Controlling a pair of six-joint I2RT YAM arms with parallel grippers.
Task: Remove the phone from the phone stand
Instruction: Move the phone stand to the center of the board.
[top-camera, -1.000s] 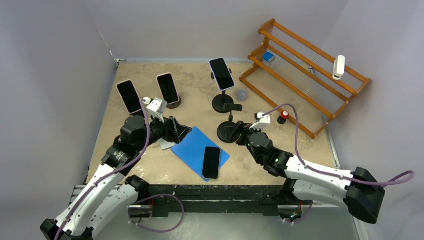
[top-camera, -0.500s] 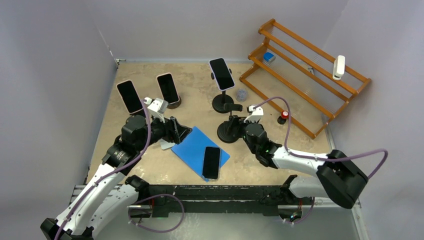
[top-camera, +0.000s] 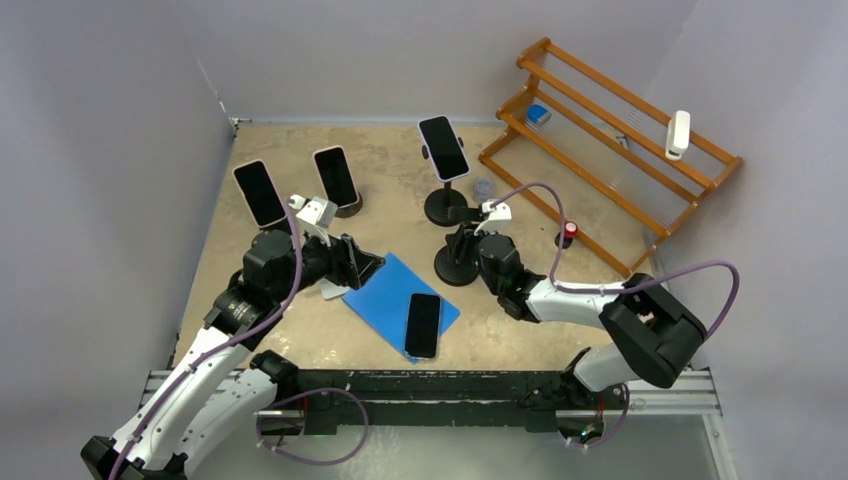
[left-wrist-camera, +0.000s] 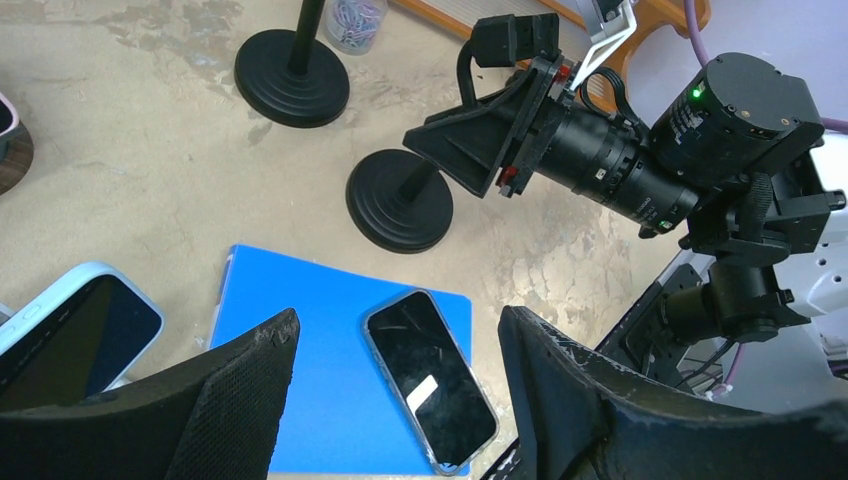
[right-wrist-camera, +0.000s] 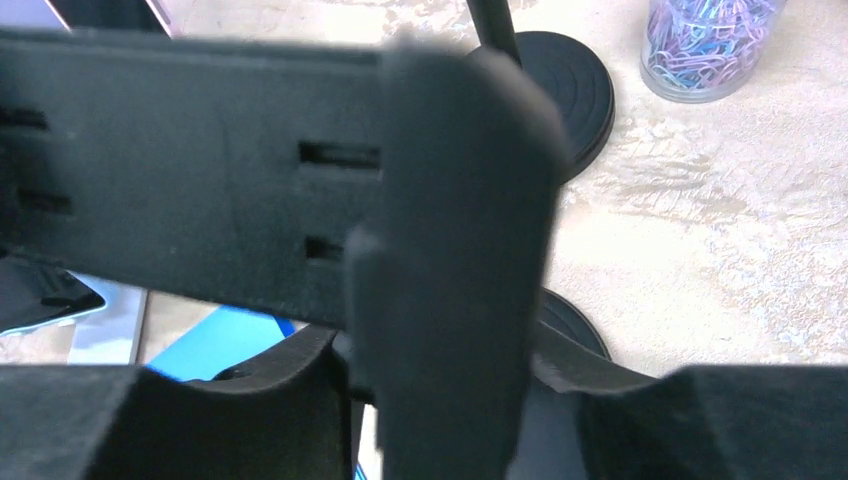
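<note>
A dark phone (top-camera: 422, 325) lies flat on the blue mat (top-camera: 385, 290). Three other phones sit upright in stands at the back: far left (top-camera: 258, 193), beside it (top-camera: 336, 177) and on a tall stand (top-camera: 443, 148). My right gripper (top-camera: 466, 245) is closing on the empty phone stand (top-camera: 452, 270); its black clamp (right-wrist-camera: 450, 200) fills the right wrist view between my fingers. My left gripper (left-wrist-camera: 400, 350) hangs open above the mat (left-wrist-camera: 290, 380) and the flat phone (left-wrist-camera: 430, 380), holding nothing.
A wooden rack (top-camera: 610, 130) stands at the back right with a white object on its top rail. A jar of paper clips (right-wrist-camera: 710, 45) sits by the tall stand's base (right-wrist-camera: 560, 90). A light-blue-cased phone (left-wrist-camera: 70, 330) leans on a stand left of the mat.
My right arm has swung left and forward onto the empty stand, and its jaws are closing in around it. The left arm has not moved.
</note>
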